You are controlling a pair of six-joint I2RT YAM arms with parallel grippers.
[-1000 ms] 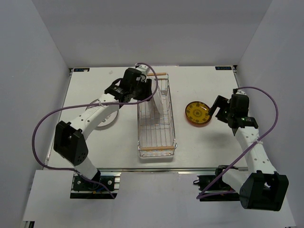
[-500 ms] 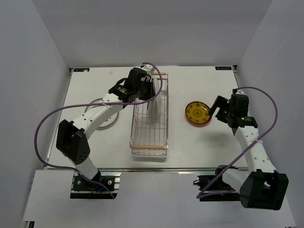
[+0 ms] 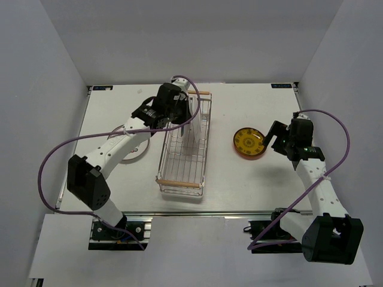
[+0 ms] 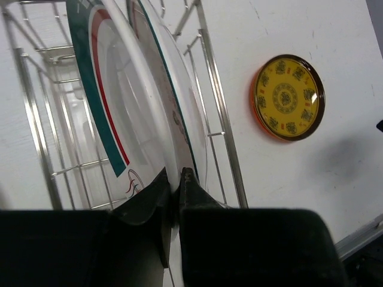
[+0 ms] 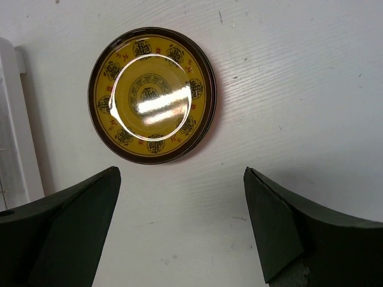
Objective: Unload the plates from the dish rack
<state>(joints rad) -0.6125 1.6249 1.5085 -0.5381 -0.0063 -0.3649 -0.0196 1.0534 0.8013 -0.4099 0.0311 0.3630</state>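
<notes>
As the left end effector (image 4: 177, 174) pinches a white plate (image 4: 146, 113) by its rim, the right end effector (image 5: 181, 171) gapes wide.

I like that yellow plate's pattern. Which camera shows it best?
Right wrist view: the yellow plate is large and seen from straight above. Left wrist view shows it whole but smaller; the top view, tiny.

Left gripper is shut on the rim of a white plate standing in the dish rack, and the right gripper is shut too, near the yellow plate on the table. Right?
Not the right gripper: the right wrist view shows it open, fingers spread wide near the yellow plate. The left gripper is shut on the rim of the white plate in the dish rack.
</notes>
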